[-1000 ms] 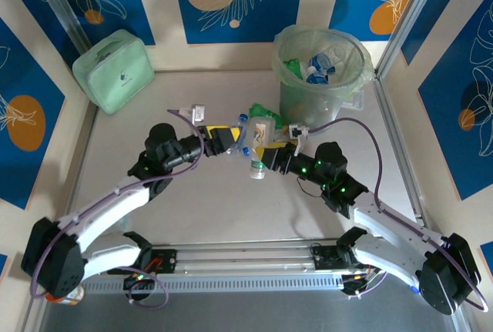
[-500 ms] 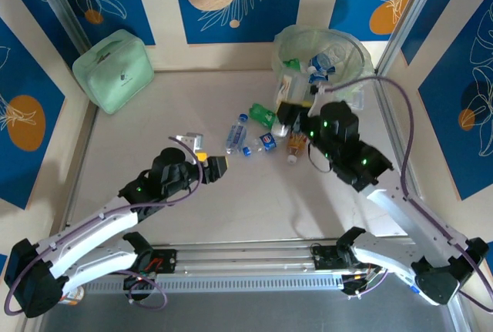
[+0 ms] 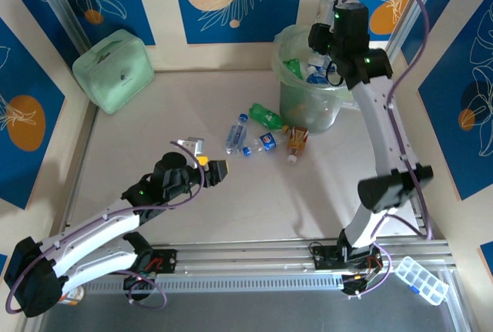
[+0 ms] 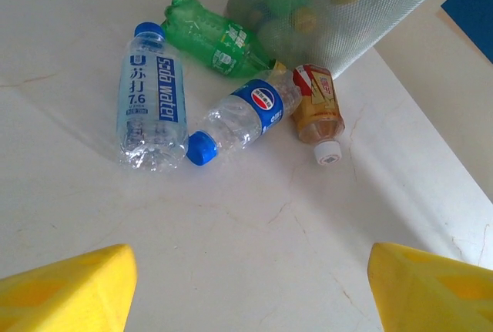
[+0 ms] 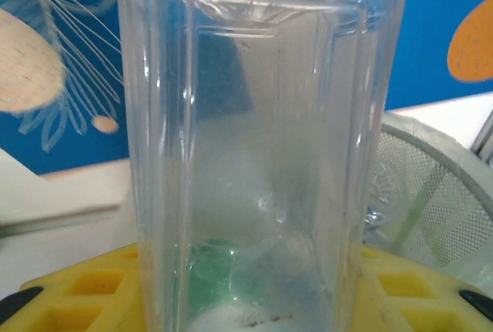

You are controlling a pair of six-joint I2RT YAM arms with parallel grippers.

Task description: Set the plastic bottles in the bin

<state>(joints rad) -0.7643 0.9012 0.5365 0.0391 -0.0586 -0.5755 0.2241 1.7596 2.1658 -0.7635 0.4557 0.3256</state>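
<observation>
Right wrist view: my right gripper (image 5: 246, 290) clamps a clear bottle (image 5: 254, 155), upright, above the far rim of the bin (image 3: 291, 101). My left gripper (image 4: 246, 290) gapes empty; four bottles (image 4: 246, 112) lie ahead of it, beside the bin.

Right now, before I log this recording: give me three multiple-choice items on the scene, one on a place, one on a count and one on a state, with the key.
1. Where does the red-labelled bottle lie?
A. on the table at the foot of the bin
B. inside the bin
C. at the table's near edge

2. How many bottles lie on the table?
A. two
B. four
C. seven

3. The right gripper is:
A. open and empty
B. shut on a clear bottle
C. resting on the table

1 A: it lies close by the bin's wall.
2 B: soda-water bottle, green bottle, blue-labelled bottle and the red-labelled one.
3 B: the bottle stands between its fingers, above the bin.
</observation>
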